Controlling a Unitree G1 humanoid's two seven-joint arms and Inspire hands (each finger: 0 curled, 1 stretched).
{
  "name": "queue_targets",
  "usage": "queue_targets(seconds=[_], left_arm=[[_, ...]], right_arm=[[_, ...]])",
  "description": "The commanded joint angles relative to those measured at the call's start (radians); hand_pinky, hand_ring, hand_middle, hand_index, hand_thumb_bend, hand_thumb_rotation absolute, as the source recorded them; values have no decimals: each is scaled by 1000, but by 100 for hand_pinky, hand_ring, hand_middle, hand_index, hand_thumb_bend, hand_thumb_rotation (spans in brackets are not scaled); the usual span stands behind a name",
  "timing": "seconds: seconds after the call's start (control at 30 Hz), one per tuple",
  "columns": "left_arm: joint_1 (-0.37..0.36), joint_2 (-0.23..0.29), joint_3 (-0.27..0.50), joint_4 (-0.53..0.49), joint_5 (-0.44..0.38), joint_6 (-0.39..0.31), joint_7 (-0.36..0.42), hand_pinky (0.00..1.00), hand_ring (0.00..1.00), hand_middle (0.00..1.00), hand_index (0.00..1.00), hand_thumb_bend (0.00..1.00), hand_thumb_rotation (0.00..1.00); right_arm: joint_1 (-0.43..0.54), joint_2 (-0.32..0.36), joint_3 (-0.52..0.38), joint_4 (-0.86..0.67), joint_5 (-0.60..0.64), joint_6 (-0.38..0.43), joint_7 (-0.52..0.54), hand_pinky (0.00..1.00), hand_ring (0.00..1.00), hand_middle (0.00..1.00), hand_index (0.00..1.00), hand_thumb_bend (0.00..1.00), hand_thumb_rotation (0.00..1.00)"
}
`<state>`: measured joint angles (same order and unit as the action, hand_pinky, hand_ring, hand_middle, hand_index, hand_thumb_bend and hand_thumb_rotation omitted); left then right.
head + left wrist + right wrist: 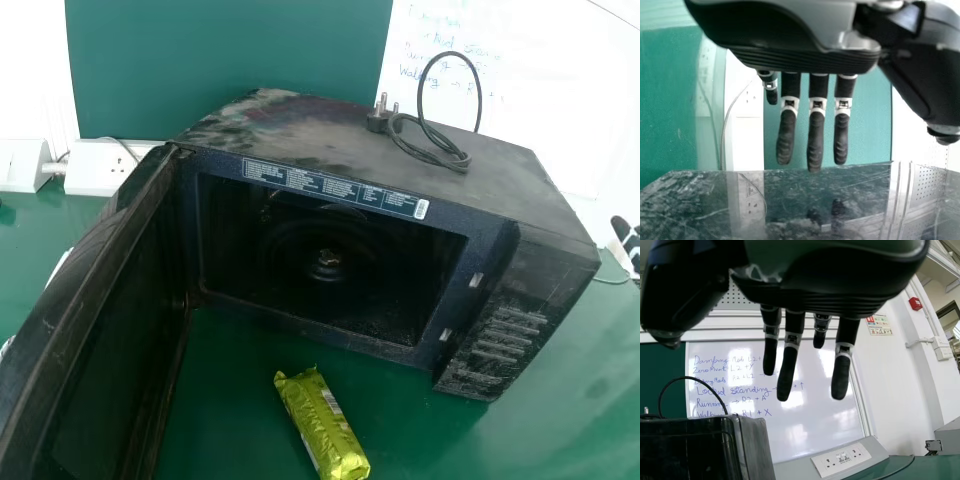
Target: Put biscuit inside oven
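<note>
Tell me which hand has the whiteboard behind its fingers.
The right hand: it hangs before the written-on whiteboard, whereas the left hand has a green panel behind it.

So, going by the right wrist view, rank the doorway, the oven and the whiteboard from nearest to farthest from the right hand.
1. Oven, nearest the right hand, in front of the whiteboard.
2. Whiteboard, behind the oven.
3. Doorway, farther right, in the background.

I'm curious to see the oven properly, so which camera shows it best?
The head view: it shows the oven from the front, door open, inside visible. The right wrist view shows an upper corner; the left wrist view shows a dark, glossy surface, possibly part of it.
</note>
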<state>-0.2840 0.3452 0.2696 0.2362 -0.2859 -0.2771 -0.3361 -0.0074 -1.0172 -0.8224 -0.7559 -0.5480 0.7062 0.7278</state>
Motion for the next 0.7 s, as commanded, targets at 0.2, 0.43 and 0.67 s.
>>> queue_targets(seconds=[0.2, 0.43, 0.67], left_arm=[[12, -6, 11, -7, 0, -3, 7, 23, 30, 38, 49, 51, 5], [9, -5, 9, 0, 2, -9, 4, 23, 30, 38, 49, 51, 5], [10, -5, 8, -7, 5, 7, 13, 24, 30, 38, 49, 51, 5]], right_arm=[[-12, 18, -32, 12, 60, -21, -4, 33, 41, 50, 75, 90, 53], [-13, 14, -38, 25, 98, -30, 1, 26, 33, 44, 77, 92, 52], [-23, -9, -39, -9, 244, -38, 75, 55, 61, 66, 77, 85, 44]])
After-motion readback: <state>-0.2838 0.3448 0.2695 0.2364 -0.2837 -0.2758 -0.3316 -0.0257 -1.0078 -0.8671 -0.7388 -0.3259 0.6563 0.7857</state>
